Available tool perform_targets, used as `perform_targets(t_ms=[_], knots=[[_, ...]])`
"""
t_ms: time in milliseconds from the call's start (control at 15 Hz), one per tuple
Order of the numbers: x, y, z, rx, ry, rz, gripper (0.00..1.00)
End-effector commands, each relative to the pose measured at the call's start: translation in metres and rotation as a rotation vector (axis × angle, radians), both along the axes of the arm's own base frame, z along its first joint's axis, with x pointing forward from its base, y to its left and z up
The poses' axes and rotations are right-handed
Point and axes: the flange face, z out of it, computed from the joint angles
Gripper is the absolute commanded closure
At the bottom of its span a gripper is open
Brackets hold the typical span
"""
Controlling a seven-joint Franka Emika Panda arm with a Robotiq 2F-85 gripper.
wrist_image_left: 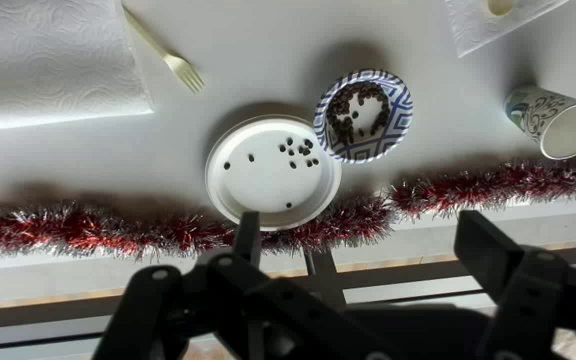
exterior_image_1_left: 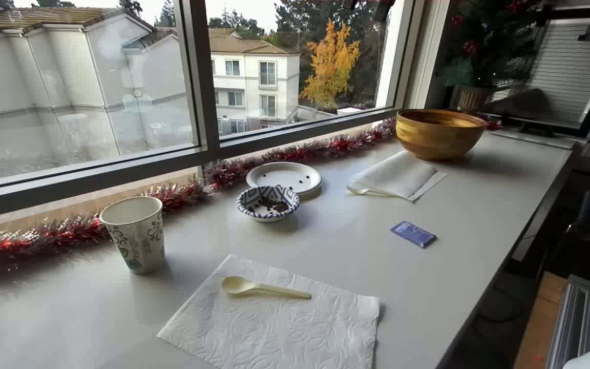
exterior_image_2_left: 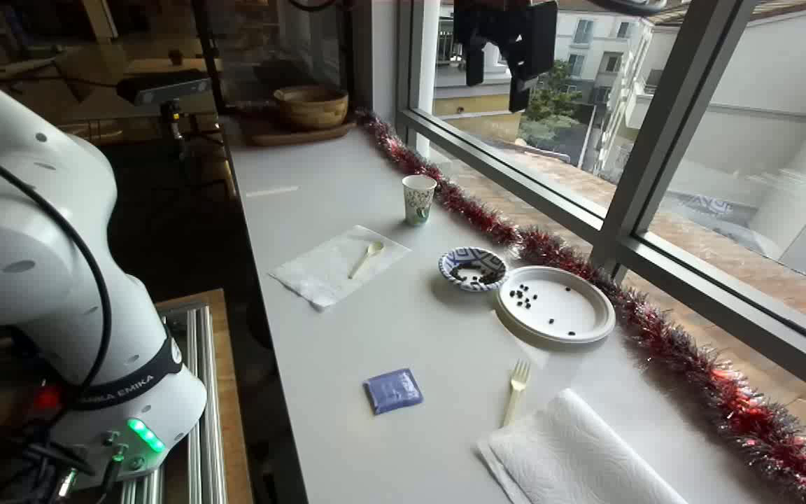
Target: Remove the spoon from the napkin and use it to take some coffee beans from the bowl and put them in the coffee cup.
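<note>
Wrist view: fingers (wrist_image_left: 483, 255) apart, spoon (wrist_image_left: 500, 6) cropped, though whole in both exterior views.

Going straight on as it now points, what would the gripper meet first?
Probably the plate, by the bowl, judging by the wrist view; depth is unclear, so the bowl could come first.

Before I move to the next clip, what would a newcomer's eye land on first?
Probably the red-and-silver tinsel along the foot of the window. After that, the patterned bowl of dark beans, beside the plate. The open gripper also stands out, black against the window in an exterior view.
</note>
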Motion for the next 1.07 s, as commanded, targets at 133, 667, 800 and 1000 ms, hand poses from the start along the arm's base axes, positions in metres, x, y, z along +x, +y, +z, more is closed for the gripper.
perform_targets(t_ms=[133,667,800,1000], knots=[[0.000,0.000,0.001,0.000,0.001,0.000,0.00],[0.000,0.000,0.001,0.000,0.001,0.000,0.00],[0.003,0.011,-0.005,0.006,0.011,0.027,0.00],[0.007,0.074,-0.037,-0.014,0.057,0.113,0.00]])
